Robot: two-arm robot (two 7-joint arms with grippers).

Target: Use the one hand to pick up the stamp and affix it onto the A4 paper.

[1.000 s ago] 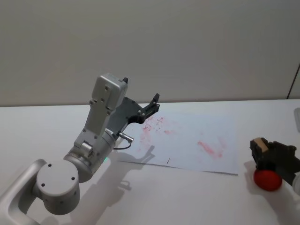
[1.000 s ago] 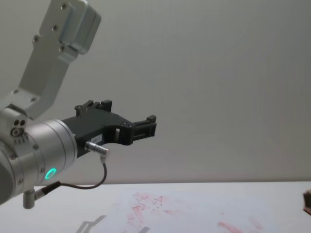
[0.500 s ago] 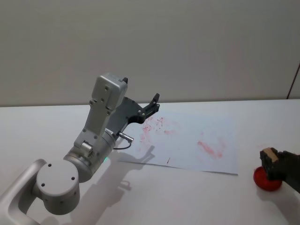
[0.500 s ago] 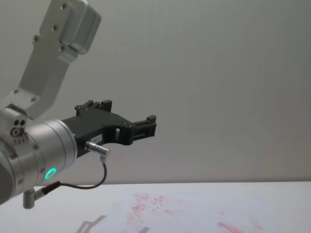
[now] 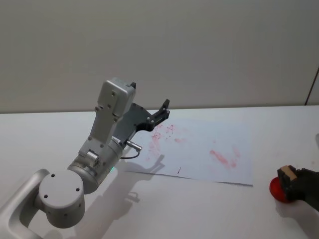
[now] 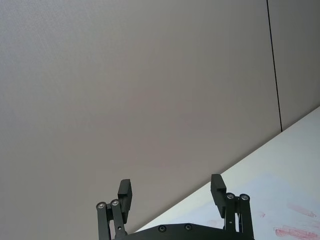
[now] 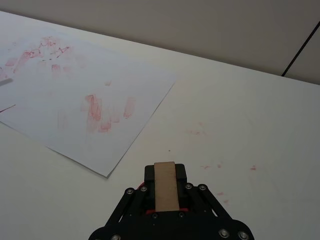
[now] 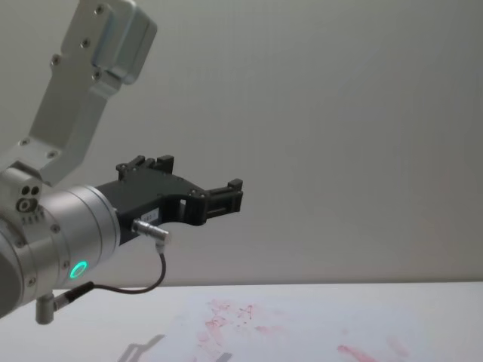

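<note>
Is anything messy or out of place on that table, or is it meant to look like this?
Faint red ink specks mark the bare table beyond the A4 paper, which lies askew and already bears red smears. Otherwise nothing is odd: the right gripper holds the stamp over a red pad.

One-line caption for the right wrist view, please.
Right gripper shut on the stamp over the white table, beside the ink-smudged A4 paper.

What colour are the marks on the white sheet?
Red-pink smudges on the white A4 paper sheet, clearest in the right wrist view.
</note>
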